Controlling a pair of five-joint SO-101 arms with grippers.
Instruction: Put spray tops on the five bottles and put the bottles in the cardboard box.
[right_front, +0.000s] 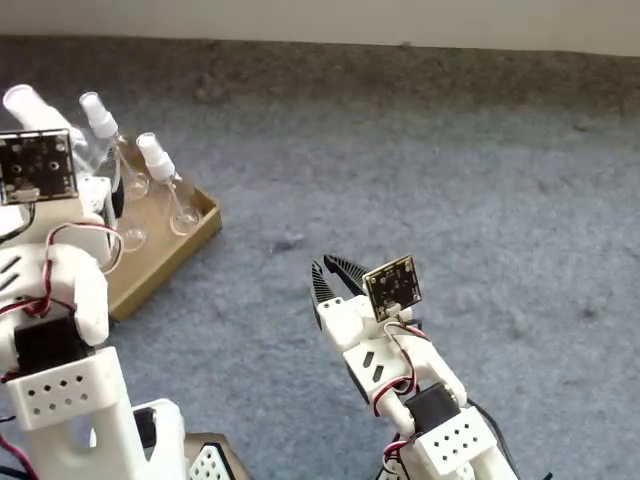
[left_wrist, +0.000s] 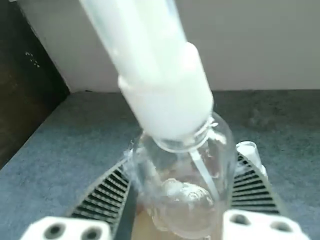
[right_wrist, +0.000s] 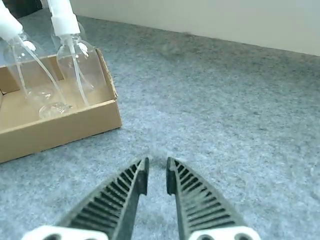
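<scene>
Over box | left end effector grasps one bottle | four bottles boxed | right end effector ajar

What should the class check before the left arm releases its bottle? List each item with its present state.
1. Spray top seated on the held bottle: ok.
2. Left end effector closed on that bottle: ok.
3. Held bottle over the cardboard box: ok, box floor shows beneath it.
4. Free spot beside the four capped bottles standing in the box: cannot tell.
5. Right end effector clear of the box, empty: ok.
</scene>
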